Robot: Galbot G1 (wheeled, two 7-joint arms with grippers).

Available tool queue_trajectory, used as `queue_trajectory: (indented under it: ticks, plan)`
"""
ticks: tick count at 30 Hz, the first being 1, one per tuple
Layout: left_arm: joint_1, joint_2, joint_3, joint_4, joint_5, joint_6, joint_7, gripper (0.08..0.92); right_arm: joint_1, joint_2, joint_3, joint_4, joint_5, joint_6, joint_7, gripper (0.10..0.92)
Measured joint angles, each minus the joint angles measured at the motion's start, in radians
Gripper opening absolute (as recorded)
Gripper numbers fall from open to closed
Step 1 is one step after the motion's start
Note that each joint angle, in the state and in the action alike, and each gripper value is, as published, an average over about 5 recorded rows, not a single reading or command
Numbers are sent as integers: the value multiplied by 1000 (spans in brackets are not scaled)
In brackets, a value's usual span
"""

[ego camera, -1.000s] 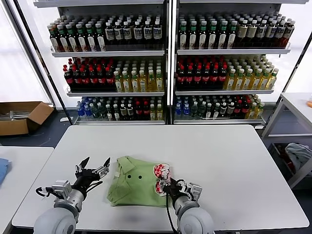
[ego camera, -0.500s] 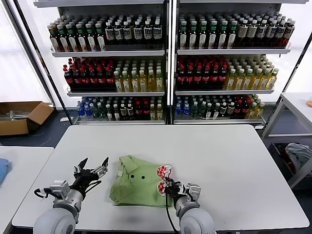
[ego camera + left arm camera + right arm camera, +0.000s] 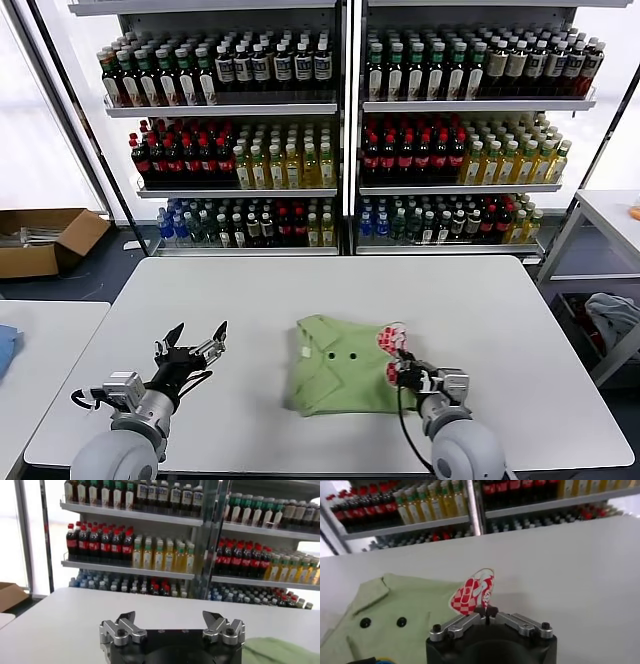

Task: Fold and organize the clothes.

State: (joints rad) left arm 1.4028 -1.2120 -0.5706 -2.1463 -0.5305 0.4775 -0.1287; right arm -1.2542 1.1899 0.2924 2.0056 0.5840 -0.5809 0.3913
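No readable brand text anywhere; bottle labels on the shelves (image 3: pixel 350 130) too small to make out, just dark, red, yellow and green bottles in rows on three tiers behind the desk (image 3: pixel 300 300). Only print in sight is the red-and-white checked graphic (image 3: pixel 472 591) on the polo shirt (image 3: pixel 340 375), no legible words on it. Desk is plain white with rounded corners, bare toward its far edge and left side. Room: grey floor, bright window wall on the left, open cardboard box (image 3: pixel 45 238) on the floor by the shelving, second white surface past the desk's left edge with a bit of blue cloth (image 3: pixel 6 350) at the frame edge, and a grey-white cloth bundle (image 3: pixel 612 318) on a low rack past the desk's right edge. Polo shirt lies partly folded near the desk's front edge, a little right of centre, collar and two dark buttons (image 3: pixel 383 622) facing up. Right claw (image 3: pixel 397 366) sits at the shirt's right side, clenched on the fabric, pinching up the fold that carries the graphic so it stands off the desk. Left claw (image 3: pixel 192 343) hovers over the front-left part of the desk, well apart from the shirt, fingers spread wide, gripping nothing.
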Motion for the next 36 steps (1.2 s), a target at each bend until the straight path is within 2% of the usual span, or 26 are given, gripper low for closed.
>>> queue_trajectory:
  ticks: [3,6,18,25,28,36]
  plan:
    - [1,-9,10,2,6,1,3,823,2,-24,37,-20,-29,1,-24,155]
    - [1,-13,19,6,10,1,4,823,2,-36,60,-31,-57,2,-45,233]
    - [10,-21,30,1,16,3,8,823,11,-37,85,-62,-160,9,-94,579]
    - [6,-26,36,-15,29,0,8,823,8,-13,67,2,-216,40,-115,777]
    - [5,-30,40,-21,39,-1,9,823,17,2,27,20,-245,49,-125,815]
    - [25,-30,26,-34,49,-5,17,823,70,48,-97,-4,-281,48,-116,823]
